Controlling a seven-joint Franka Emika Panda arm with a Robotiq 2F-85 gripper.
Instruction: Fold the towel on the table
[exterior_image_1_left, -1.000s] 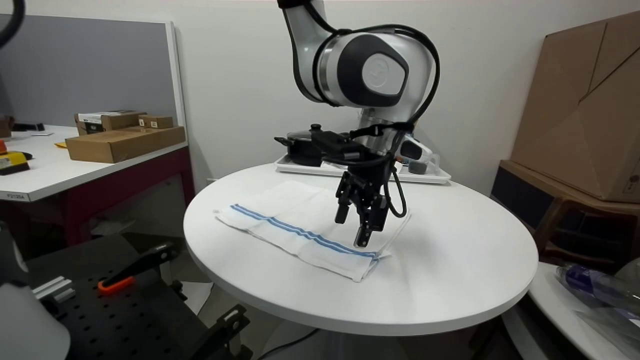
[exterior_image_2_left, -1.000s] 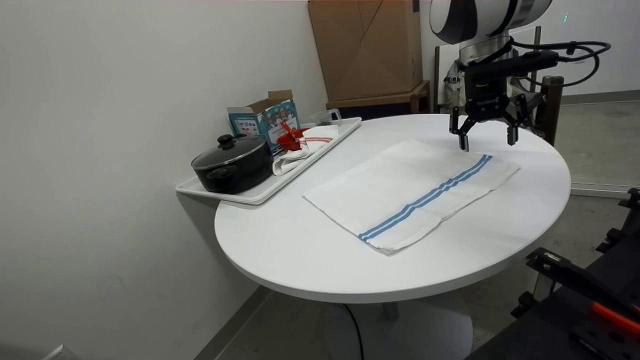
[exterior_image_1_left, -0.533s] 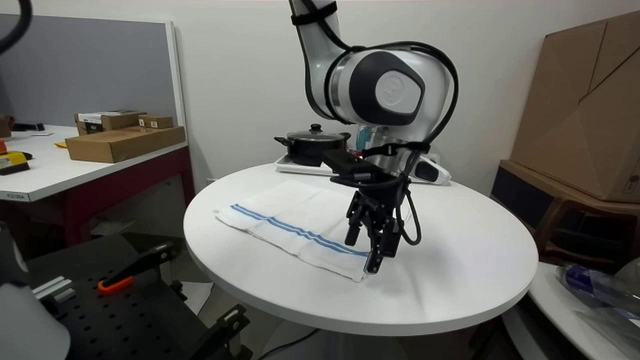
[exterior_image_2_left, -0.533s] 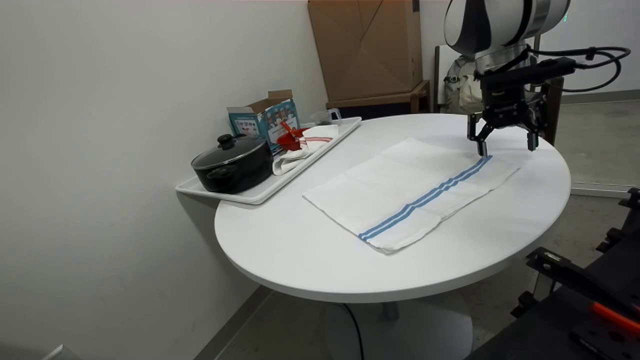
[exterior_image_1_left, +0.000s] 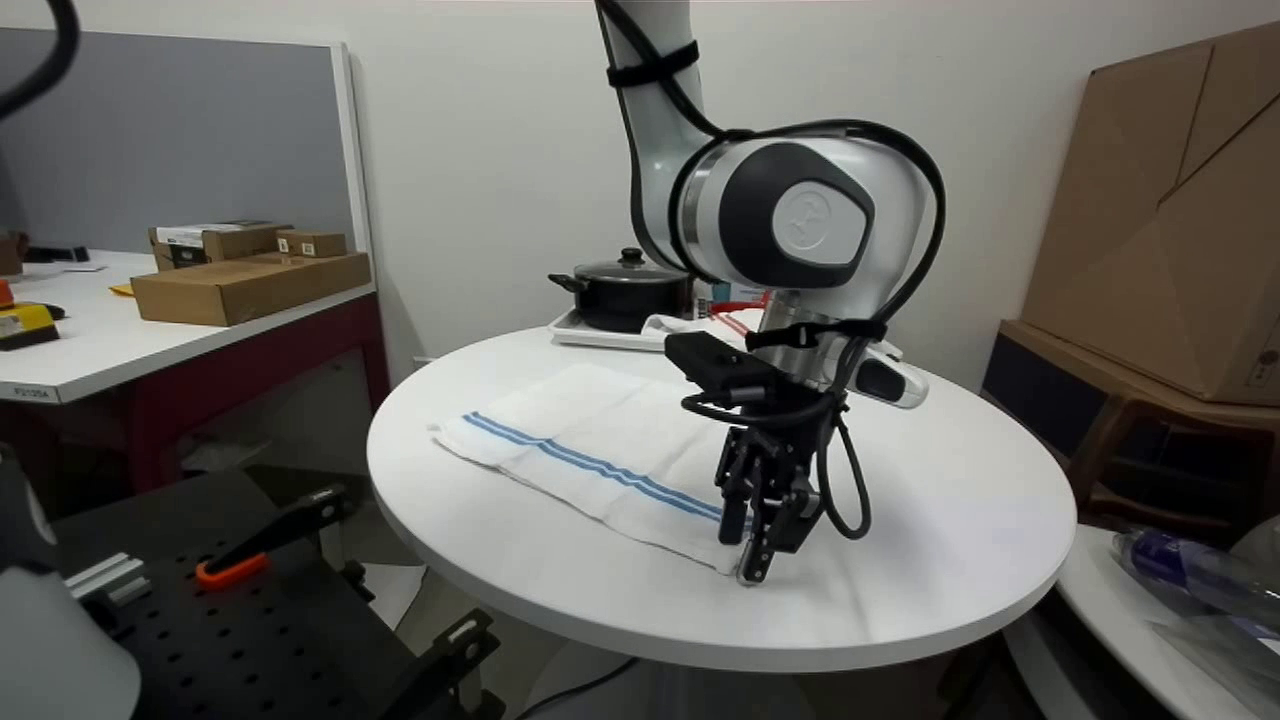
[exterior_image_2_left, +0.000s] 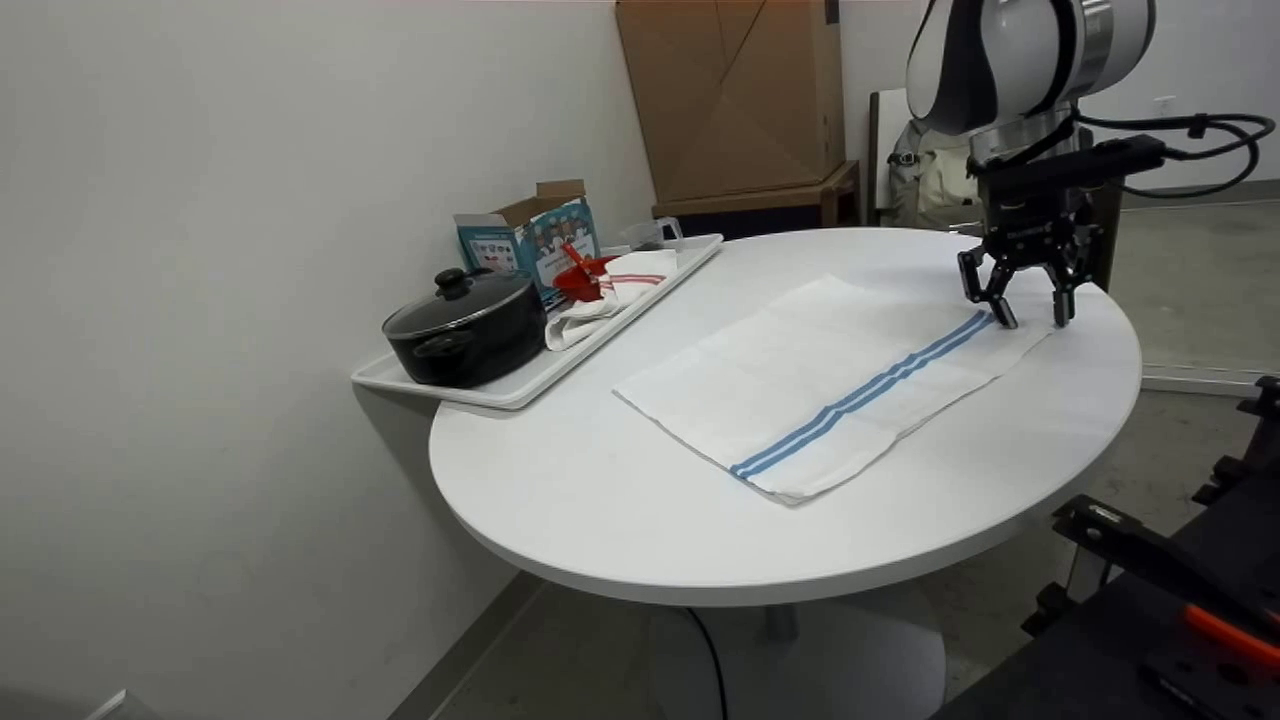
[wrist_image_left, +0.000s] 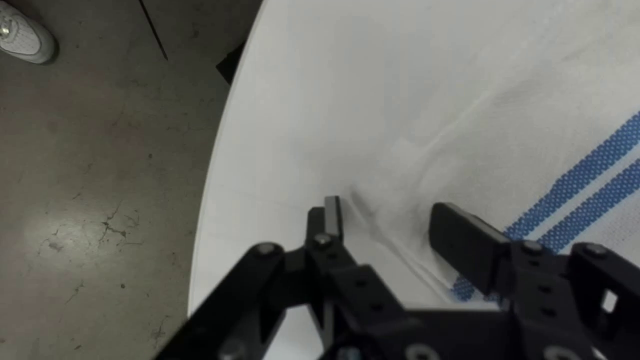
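Currently see, in an exterior view, the towel flat on the round table, with the gripper down at a corner. In an exterior view, make out parted fingertips and, well apart, a pot on a tray. In the wrist view, find fingers spread with the towel's edge between; cannot tell about contact.

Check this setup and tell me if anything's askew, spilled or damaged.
The tray stands out: its end with the pot juts past the edge of the table, so it looks less well supported there. The towel lies nearly flat, with only slight ripples. I see no spill or damage.
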